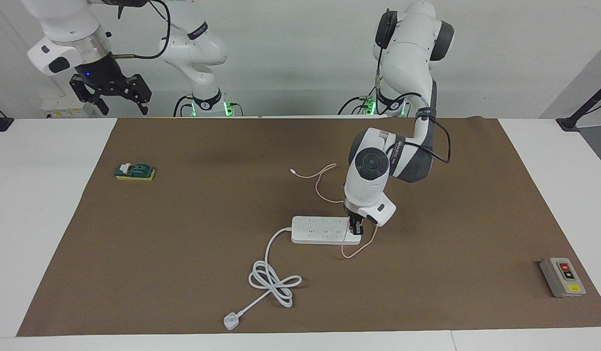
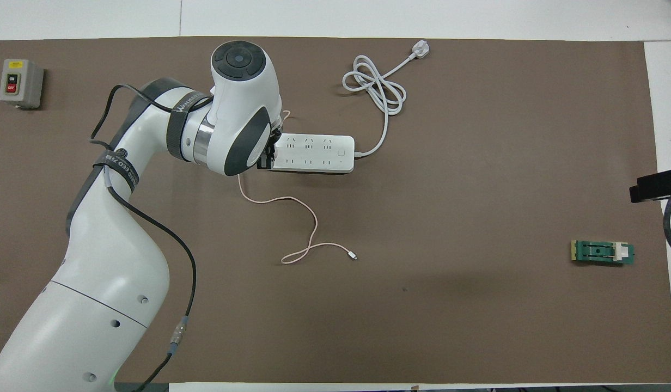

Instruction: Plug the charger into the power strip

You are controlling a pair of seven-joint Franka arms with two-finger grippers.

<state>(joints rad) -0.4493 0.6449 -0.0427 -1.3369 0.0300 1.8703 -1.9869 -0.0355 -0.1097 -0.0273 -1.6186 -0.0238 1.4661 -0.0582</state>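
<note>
right gripper (image 1: 119, 97): parked up in the air at its own end of the desk, over the white edge and not the brown mat (image 1: 193, 273). Jaws spread wide, nothing in them. This arm just waits.
green switch block (image 1: 134, 171): little green and yellow thing on the mat toward the right arm's end, well apart from the action. Not in anyone's way.
white plug (image 1: 230, 321): three-pin plug with its thick cord (image 1: 273, 282) looped in a knot, farther from the robots than the strip. It runs into the strip's end toward the right arm. Clear of the working end.
power strip (image 1: 320, 230): lying flat about mid-mat, sockets up, nothing plugged in along the part I can see.
left gripper (image 1: 355, 228): down on the strip's end toward the left arm, jaws clenched. I take it they're pinching the charger, but the cube itself is hidden under the wrist in both views.
pink cable (image 2: 308, 228): trails from the gripper in loose curves nearer the robots, free tip lying on the mat. A small loop also hangs off the strip's end.
step: looks like the insertion itself, pins meeting the end socket.
next: I reckon a straight push down, keeping the cube square, then let go.
grey button box (image 1: 562, 277): way off at the left arm's end. No obstacle.
</note>
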